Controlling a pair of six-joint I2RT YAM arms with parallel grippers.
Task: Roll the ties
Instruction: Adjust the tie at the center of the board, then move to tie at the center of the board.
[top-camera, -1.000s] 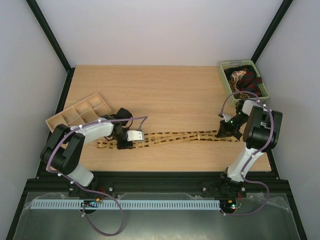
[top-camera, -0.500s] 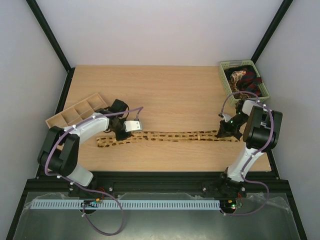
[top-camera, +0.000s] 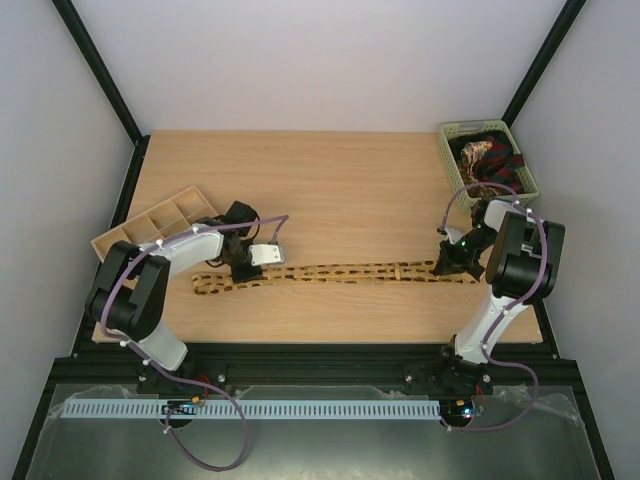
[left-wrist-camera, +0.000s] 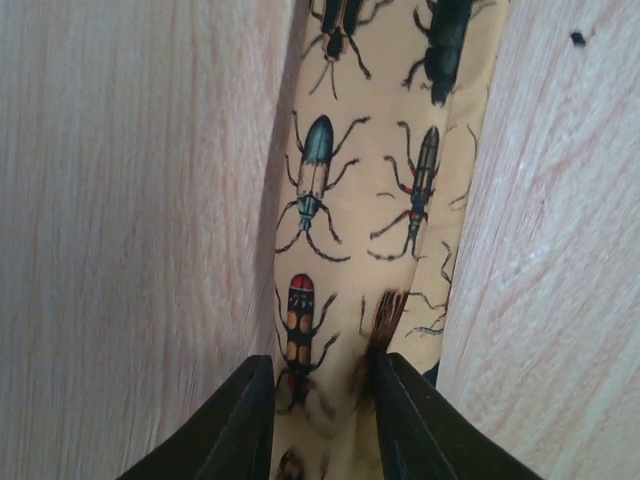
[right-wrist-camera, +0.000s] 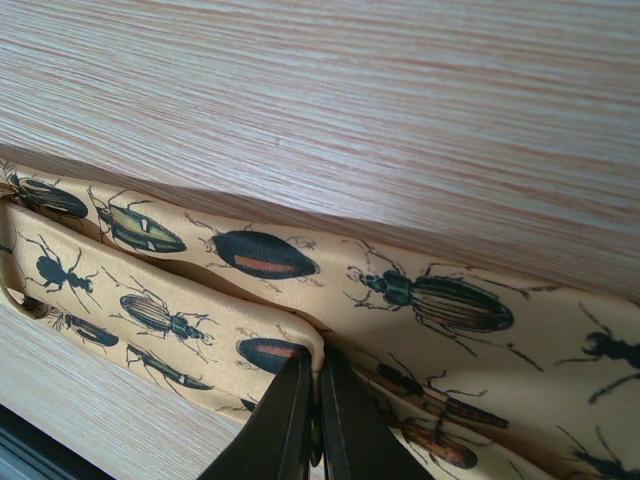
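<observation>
Tie (top-camera: 340, 270) lies flat across the near half of the table (top-camera: 340, 190), running from 9 o'clock to 3 o'clock in the overhead view, apparently stretched straight for rolling. Right gripper (right-wrist-camera: 315, 370) is closed tight on a folded edge at the 3 o'clock end, judged to be anchoring it. Left gripper (left-wrist-camera: 322, 375) sits at the 9 o'clock end, jaws narrowly parted with fabric between; whether it pinches cannot be told. Fabric is smooth, thin, tan-yellow, printed with beetles and creased lengthwise. Table is pale grained wood. Remaining ties (top-camera: 487, 158) lie heaped in a green slotted basket (top-camera: 443, 150) at 1 o'clock.
</observation>
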